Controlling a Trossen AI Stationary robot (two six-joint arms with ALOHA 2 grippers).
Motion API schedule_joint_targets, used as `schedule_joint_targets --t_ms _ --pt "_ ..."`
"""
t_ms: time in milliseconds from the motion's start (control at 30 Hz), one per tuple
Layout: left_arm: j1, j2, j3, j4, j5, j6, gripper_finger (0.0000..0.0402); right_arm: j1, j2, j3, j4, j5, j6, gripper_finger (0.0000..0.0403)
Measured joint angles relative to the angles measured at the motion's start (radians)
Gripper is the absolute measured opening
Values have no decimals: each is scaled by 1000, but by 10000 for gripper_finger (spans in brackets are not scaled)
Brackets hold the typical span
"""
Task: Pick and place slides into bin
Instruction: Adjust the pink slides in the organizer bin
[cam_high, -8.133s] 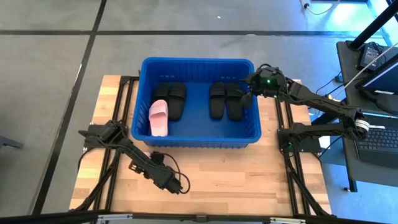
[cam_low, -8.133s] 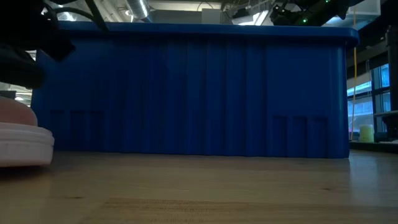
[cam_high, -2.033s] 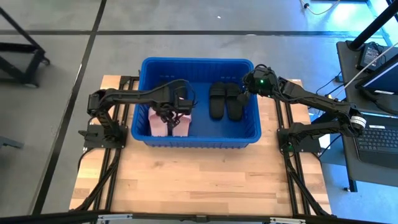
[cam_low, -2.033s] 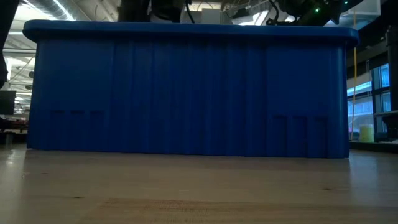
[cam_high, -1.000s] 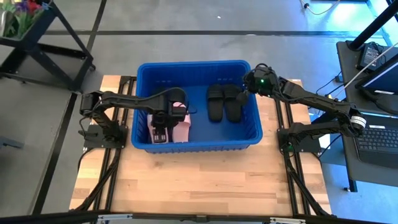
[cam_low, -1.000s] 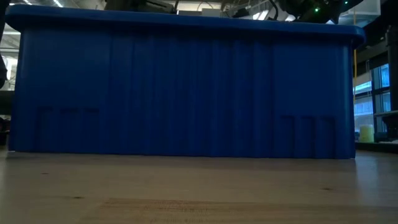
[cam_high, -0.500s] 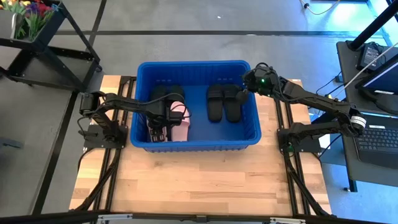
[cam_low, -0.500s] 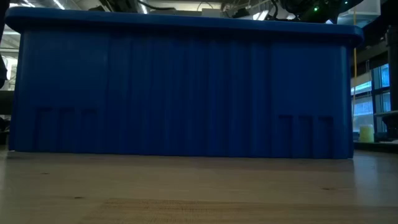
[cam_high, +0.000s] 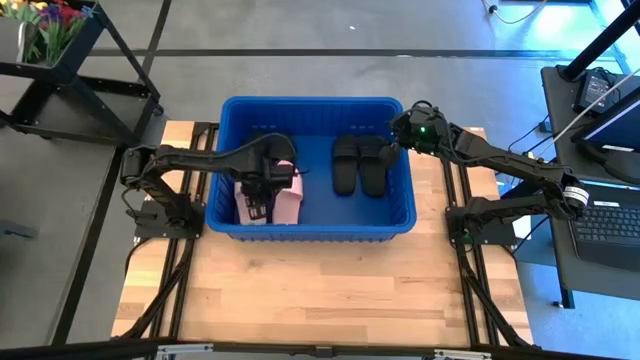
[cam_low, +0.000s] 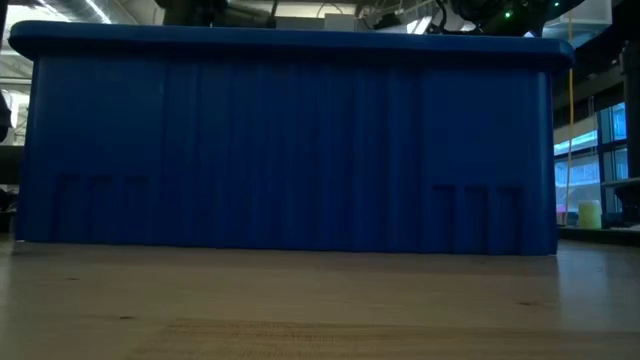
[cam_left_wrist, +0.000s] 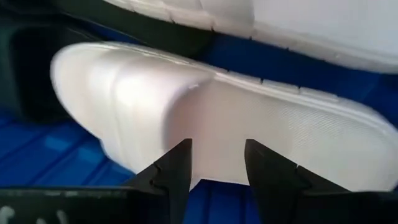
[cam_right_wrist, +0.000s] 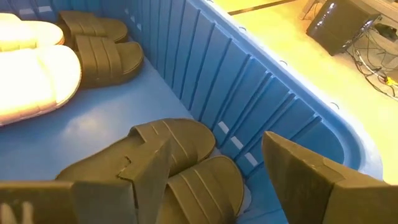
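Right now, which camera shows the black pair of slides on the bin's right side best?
The high view: both black slides lie fully visible, side by side in the blue bin. The right wrist view shows them close but cut off behind the right gripper. The low view shows only the bin's wall; the left wrist view shows a white slide.

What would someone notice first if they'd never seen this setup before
The big blue bin sits at the middle of the wooden table, filling the low view. Inside it, a black pair of slides lies toward the right, and pale pink slides lie on the left, under the left tool. The right tool hangs, fingers apart, at the bin's right rim.
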Motion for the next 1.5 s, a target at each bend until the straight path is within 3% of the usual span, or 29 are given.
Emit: schedule_joint_targets --t_ms 167,333,433,767,900,1167,1500 --pt "24 -20 74 39 -8 0 143 0 0 0 0 0 -1 251" --pt "25 -20 94 179 -129 -24 143 0 0 0 0 0 -3 251" --pt "25 -20 94 231 -116 -6 143 0 0 0 -1 0 -5 251" --pt "1 -20 94 242 -76 19 143 0 0 0 -1 0 -18 251" --pt "-2 -20 94 289 -65 104 143 0 0 0 -1 0 -30 251" --pt "-62 -9 94 328 -158 269 143 0 0 0 -2 0 -30 251" --pt "-127 60 94 330 -230 270 143 0 0 0 -8 0 -30 251"
